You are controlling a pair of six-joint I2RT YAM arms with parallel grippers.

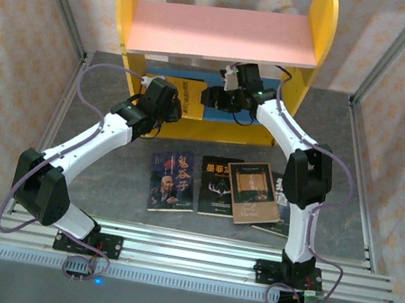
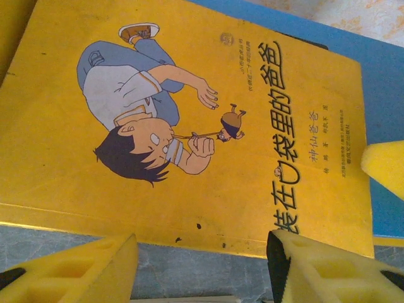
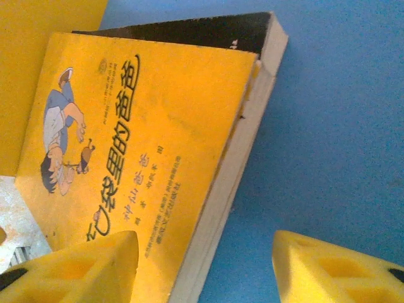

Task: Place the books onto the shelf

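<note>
The shelf (image 1: pixel 222 34) stands at the back of the table, with a pink upper board and a blue lower board (image 3: pixel 341 126). A yellow cartoon-cover book (image 2: pixel 189 126) lies on the lower board on top of a dark book (image 3: pixel 208 31), its near edge over the yellow front lip (image 1: pixel 213 132). My left gripper (image 2: pixel 202 252) is open just in front of that edge, over the grey table. My right gripper (image 3: pixel 205 252) is open above the book's right edge, one finger over the cover and one over the blue board. Three books (image 1: pixel 216 186) lie flat on the table.
A fourth book (image 1: pixel 279 211) lies partly under the right arm. The shelf's yellow side panels (image 1: pixel 123 21) bound the lower tier left and right. Metal frame posts (image 1: pixel 56 3) and patterned walls close in the table. The right gripper's finger (image 2: pixel 385 167) shows in the left wrist view.
</note>
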